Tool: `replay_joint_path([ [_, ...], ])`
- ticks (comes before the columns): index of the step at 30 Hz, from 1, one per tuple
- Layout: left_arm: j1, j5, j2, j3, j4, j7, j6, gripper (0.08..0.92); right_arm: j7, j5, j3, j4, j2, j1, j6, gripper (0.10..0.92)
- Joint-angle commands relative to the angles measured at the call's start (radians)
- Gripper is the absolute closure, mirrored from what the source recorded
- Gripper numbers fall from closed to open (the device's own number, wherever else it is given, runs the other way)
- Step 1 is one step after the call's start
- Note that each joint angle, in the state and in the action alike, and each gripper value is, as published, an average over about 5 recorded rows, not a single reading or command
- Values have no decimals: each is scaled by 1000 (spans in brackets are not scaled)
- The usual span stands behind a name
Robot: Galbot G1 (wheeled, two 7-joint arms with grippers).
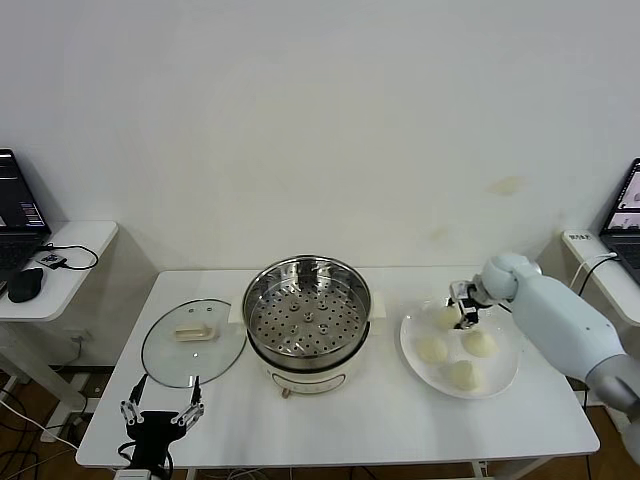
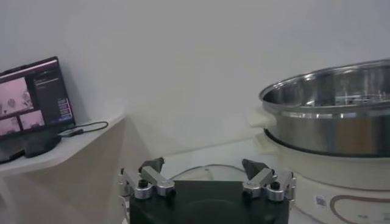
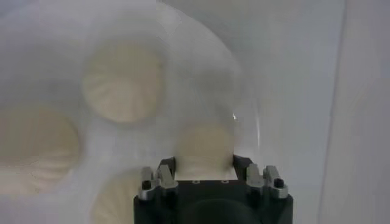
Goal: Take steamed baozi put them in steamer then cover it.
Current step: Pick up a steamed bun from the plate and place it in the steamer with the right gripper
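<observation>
The steamer [image 1: 308, 318] stands open at the table's middle, its perforated tray bare; it also shows in the left wrist view [image 2: 329, 115]. The glass cover [image 1: 193, 341] lies flat to its left. Four baozi sit on a white plate [image 1: 505, 380] to the right. My right gripper [image 1: 463, 308] is down at the plate's back left, shut on one baozi [image 3: 204, 146] that fills the gap between its fingers [image 3: 166, 170]. The other three baozi [image 3: 122, 82] lie loose on the plate. My left gripper [image 1: 160, 410] is open and empty at the table's front left, near the cover.
A side table with a laptop [image 1: 18, 215] and a mouse [image 1: 24, 285] stands at the left. Another laptop [image 1: 628, 215] sits at the right edge. The wall runs close behind the table. The steamer's white base [image 2: 341, 176] is well back and to the right of my left gripper.
</observation>
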Motion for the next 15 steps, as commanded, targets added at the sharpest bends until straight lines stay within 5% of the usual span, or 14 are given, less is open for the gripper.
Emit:
replay_joint_path([
  [1,0,0,1,2,-1,0,0,177,-12,107,-46,98,-59,58,-19,424],
  [8,-6,-14,11,13,1,0,0,177,-3,330,-263,223,-137,358,-36,420],
  [15,-26,-122,26,10,25,2,-20,177,63,594,-452,252,-33,621,-37,415],
])
